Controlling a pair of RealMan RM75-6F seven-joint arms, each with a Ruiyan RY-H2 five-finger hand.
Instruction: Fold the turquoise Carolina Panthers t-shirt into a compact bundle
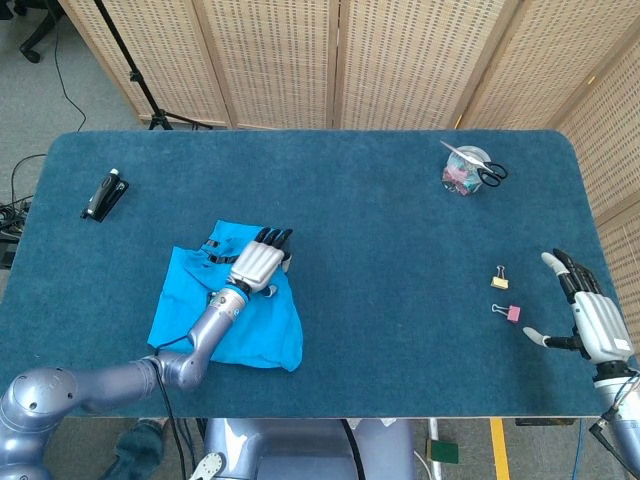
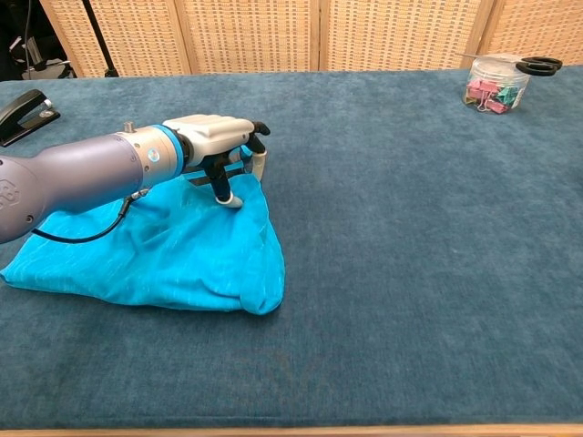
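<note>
Shirt (image 1: 225,318) lies crumpled at the table's (image 1: 380,240) 7 o'clock, directly under your left hand (image 1: 259,263), whose fingers press down on its 1 o'clock corner; whether any cloth is pinched you cannot tell. Its long axis runs roughly 1 to 7 o'clock, so the loose bulk trails back toward you. Your right hand (image 1: 590,318) hovers spread and empty well apart at 4 o'clock. Only the chest view shows the thumb (image 2: 224,187) planted on the fabric; only the head view shows the right hand.

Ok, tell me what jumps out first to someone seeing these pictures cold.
The turquoise t-shirt lies crumpled on the dark blue table, near the front-left edge, with the left hand resting on its far right corner. The right hand hovers open at the table's right edge, near two binder clips.
</note>
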